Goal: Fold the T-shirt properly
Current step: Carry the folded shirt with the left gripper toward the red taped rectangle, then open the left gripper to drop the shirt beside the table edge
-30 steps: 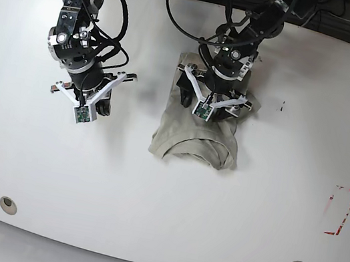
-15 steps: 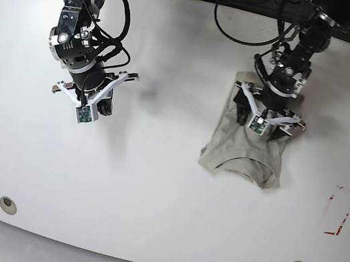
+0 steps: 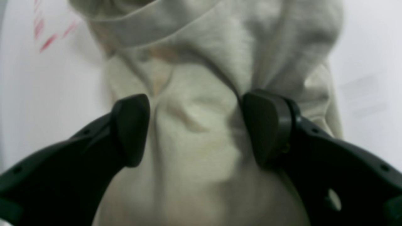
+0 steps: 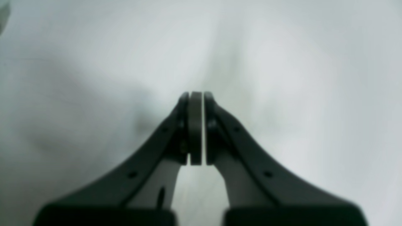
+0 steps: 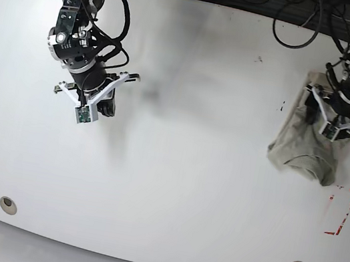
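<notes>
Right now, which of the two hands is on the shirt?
The left hand, fingers apart around bunched shirt; the right hand is shut over bare table.

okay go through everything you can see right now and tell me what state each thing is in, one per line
T-shirt: folded into a compact bundle, wrinkled, lying near the table's edge beside the red marks.
Left gripper: fingers spread, pressed onto the T-shirt fabric.
Right gripper: shut, holding nothing, above bare table.
Table: white, with a red-marked rectangle near the T-shirt.

A white table point(image 5: 171, 191) carries the folded T-shirt point(image 5: 300, 150) at its far right; red tape marks point(image 5: 340, 211) lie just nearer.
</notes>
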Tool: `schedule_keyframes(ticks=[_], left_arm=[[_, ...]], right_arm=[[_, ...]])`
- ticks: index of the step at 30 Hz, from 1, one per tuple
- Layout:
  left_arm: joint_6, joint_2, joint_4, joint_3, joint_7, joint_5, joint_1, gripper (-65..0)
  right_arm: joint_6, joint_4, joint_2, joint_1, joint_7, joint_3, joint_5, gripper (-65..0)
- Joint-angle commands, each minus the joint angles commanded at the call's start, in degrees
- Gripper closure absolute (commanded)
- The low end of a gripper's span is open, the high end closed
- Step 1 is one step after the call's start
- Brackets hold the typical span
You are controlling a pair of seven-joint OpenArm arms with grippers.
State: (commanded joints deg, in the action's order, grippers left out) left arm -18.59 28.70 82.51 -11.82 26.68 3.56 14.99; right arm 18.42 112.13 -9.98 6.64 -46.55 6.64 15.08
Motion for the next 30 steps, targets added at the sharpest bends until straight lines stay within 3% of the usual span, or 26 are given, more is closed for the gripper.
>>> schedule_keyframes(ticks=[6,14,20,30], left_arm=[[-5.1,4.9,-7.1,-3.9,-0.1,0.0,-3.1,-46.0],[-6.5,10.0,-15.4,-6.4,-0.3,-0.2,-5.4,-46.0],[-9.8,10.9,-16.4,-9.8,-3.3,0.0,-5.0,-46.0],[-13.5,10.8,-13.9,-14.3,-3.2,-0.1,-4.9,-46.0]], right_arm=[[0.00,0.0,0.2,0.1,-0.1,-0.3,0.0,-1.0],[0.00,0.0,0.3,0.1,0.0,-0.4,0.0,-1.0],[0.00,0.0,0.3,0.1,0.0,-0.4,0.0,-1.0],[0.00,0.2,0.3,1.0,0.3,-0.4,0.0,-0.8]])
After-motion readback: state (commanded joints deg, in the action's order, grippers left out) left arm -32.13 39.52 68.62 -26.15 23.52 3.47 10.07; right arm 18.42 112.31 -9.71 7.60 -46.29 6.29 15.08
